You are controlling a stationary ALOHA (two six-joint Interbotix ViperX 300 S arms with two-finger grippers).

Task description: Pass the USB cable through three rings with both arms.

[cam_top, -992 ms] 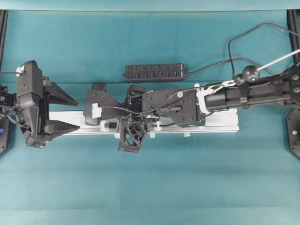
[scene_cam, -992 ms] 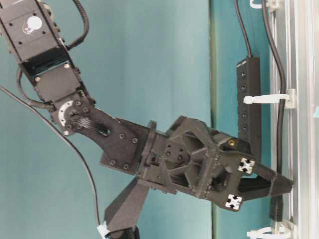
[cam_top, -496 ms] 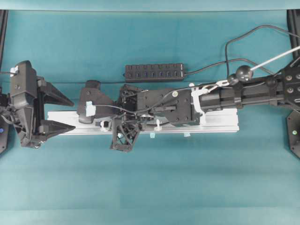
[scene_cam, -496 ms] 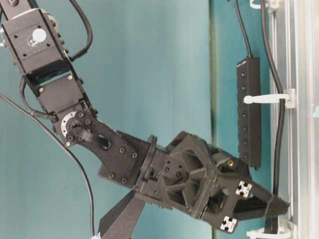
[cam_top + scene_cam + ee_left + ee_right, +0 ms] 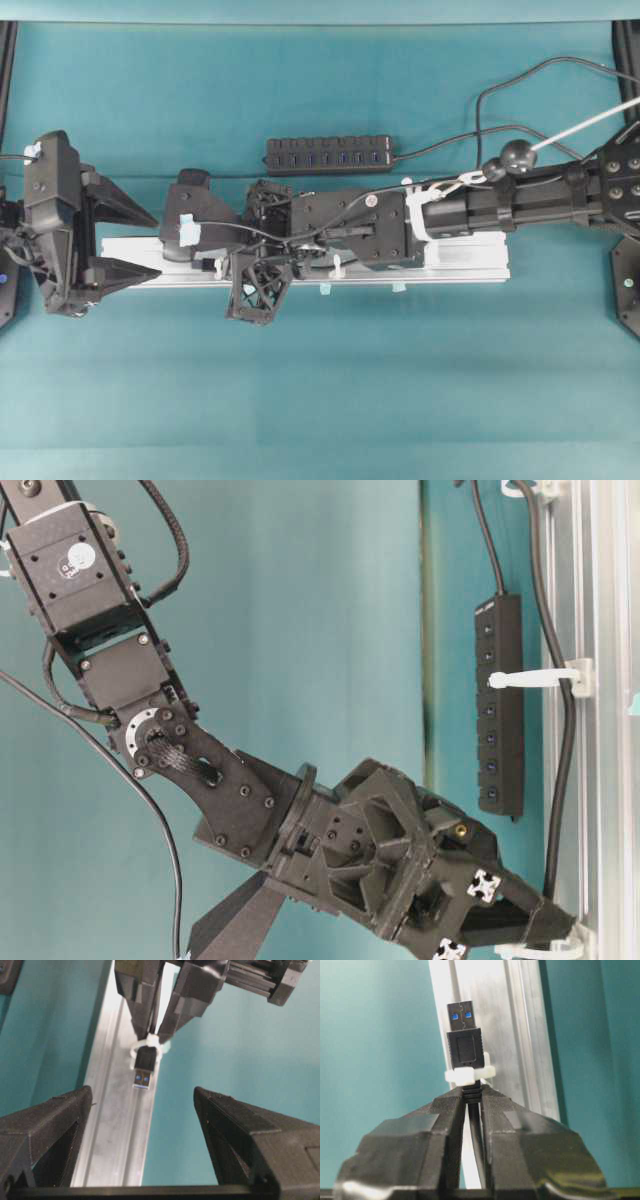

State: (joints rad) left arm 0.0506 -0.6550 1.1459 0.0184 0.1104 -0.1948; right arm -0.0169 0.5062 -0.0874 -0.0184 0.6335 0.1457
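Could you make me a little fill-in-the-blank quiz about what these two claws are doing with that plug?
1. The right gripper is ___ on the USB cable.
2. The plug pokes through a white ___ on the silver rail.
3. The left gripper waits with its jaws ___.
4. The plug's inside is coloured ___.

Missing words: shut; ring; open; blue

A black hub strip (image 5: 328,155) lies beside the silver rail (image 5: 470,262) on teal cloth (image 5: 330,390).

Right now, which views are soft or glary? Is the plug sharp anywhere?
Right wrist view: the USB plug is sharp, the rail glary, the right gripper soft up close. Left wrist view: the plug is slightly soft, the left gripper blurred in the foreground. Table-level view: rail washed out. Overhead view: even light.
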